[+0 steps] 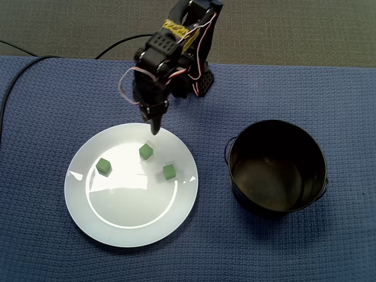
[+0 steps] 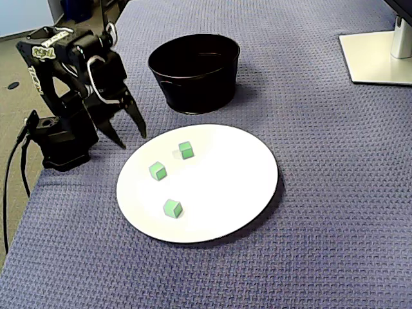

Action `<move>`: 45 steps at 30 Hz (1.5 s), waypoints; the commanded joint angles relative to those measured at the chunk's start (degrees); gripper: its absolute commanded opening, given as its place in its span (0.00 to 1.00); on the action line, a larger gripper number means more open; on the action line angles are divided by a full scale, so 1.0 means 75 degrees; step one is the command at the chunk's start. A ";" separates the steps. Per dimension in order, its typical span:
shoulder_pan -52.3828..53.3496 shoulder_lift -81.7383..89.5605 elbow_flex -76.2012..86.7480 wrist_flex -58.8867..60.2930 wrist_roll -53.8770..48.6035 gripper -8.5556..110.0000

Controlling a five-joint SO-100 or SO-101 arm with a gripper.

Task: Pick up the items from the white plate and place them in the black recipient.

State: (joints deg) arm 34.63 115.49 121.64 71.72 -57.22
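Three green cubes lie on the white plate [image 1: 129, 217] [image 2: 232, 167]: one on the left [image 1: 104, 167] [image 2: 172, 208], one in the middle [image 1: 146, 151] [image 2: 157, 170], one on the right [image 1: 169, 171] [image 2: 186, 150], as the top-down fixed view shows them. My gripper [image 1: 154, 128] [image 2: 132, 140] hangs over the plate's rim on the arm's side, just short of the middle cube. Its jaws stand open with nothing between them. The black pot [image 1: 276, 126] [image 2: 193, 90] stands beside the plate, with nothing visible inside.
Everything rests on a blue woven mat. The arm's black base [image 2: 61, 145] sits at the mat's edge, with a black cable [image 1: 12, 94] [image 2: 9, 193] trailing from it. A white monitor stand [image 2: 380, 55] occupies a far corner.
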 commanded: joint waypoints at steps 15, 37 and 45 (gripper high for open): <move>-0.0398 -0.1652 0.0633 -0.2895 -0.0504 0.18; -0.0703 -0.0879 0.0656 -0.3012 0.0363 0.07; -0.3187 -0.0281 -0.4980 0.1066 0.3574 0.07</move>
State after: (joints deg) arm 20.92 111.88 105.29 70.14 -40.87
